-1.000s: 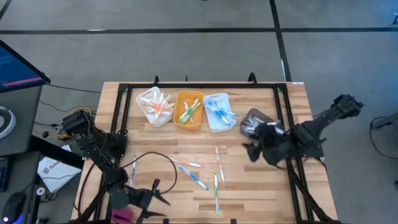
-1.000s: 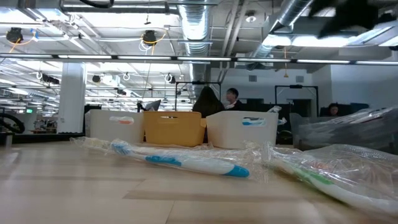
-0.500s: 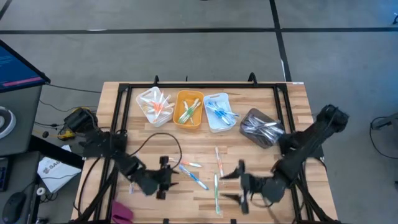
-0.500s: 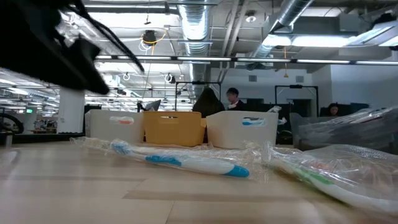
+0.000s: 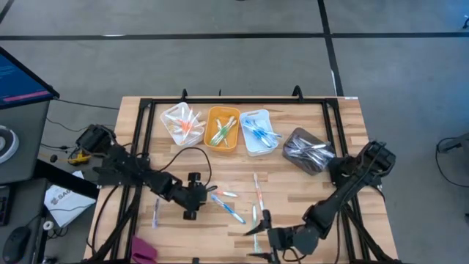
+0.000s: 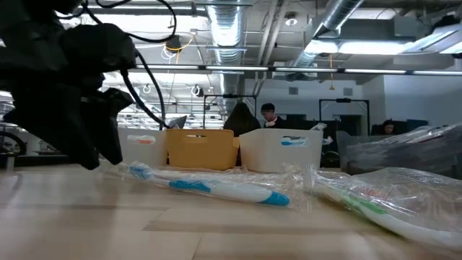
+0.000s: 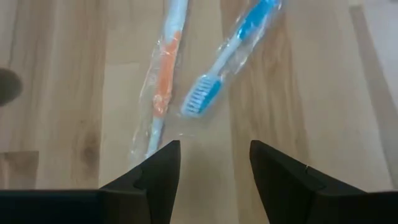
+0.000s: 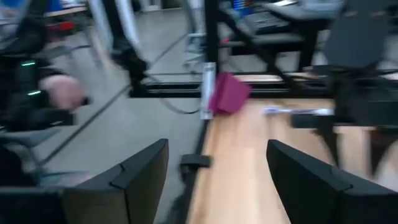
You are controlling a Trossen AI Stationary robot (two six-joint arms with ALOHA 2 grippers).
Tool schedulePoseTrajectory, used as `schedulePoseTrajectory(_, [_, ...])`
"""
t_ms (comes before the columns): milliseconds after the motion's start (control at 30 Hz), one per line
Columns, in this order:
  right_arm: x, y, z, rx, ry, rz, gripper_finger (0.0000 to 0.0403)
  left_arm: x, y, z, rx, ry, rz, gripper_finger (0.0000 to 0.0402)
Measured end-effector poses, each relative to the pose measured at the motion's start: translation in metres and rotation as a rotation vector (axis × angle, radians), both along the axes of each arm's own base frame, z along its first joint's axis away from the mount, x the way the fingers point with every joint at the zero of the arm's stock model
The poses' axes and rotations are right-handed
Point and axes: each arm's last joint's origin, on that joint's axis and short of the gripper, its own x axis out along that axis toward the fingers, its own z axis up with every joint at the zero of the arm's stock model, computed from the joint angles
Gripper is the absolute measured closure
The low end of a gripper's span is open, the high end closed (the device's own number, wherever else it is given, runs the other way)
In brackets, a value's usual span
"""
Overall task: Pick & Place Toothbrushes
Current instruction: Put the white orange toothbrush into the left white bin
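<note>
Several wrapped toothbrushes lie flat on the wooden table: an orange one (image 5: 224, 193) (image 7: 163, 93), a blue one (image 5: 230, 210) (image 7: 219, 79), a green one (image 5: 255, 220) and one alone at the left (image 5: 156, 213). My left gripper (image 5: 201, 196) (image 7: 214, 163) is open, tipped down just short of the orange and blue brushes, and touches neither. My right gripper (image 5: 255, 236) (image 8: 217, 180) is open near the table's near edge, beside the green brush, pointing level toward the left edge. In the low view the left arm (image 6: 72, 94) stands dark behind the blue brush (image 6: 209, 186).
At the far side stand three bins: a white one (image 5: 180, 126) with orange brushes, a yellow one (image 5: 222, 132) with green ones, and a white one (image 5: 257, 133) with blue ones. A dark grey bin of brushes (image 5: 306, 150) stands to their right. A black cable (image 5: 183, 155) loops over the table.
My left gripper has swung from the near left corner toward the table's middle and tipped down just short of the orange and blue toothbrushes. My right gripper has gone from beside the dark grey bin toward the near edge, turning level toward the left edge. No brush has moved.
</note>
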Motion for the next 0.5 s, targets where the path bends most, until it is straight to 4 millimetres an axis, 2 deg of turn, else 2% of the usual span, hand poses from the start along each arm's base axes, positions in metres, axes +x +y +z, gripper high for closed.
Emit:
schedulePoseTrajectory(133, [-0.001,0.004,0.004,0.019,0.003,0.071,0.0138,0.0,0.0,0.003,0.07,-0.021,-0.042,0.0215])
schedulePoseTrajectory(267, [0.0,0.004,0.003,0.026,0.005,0.07,0.0138,0.001,0.007,0.002,0.176,-0.02,-0.052,0.0215])
schedulePoseTrajectory(500, [-0.002,0.006,0.003,0.126,0.032,0.056,0.0138,0.01,0.029,0.002,0.148,0.003,0.017,0.0215])
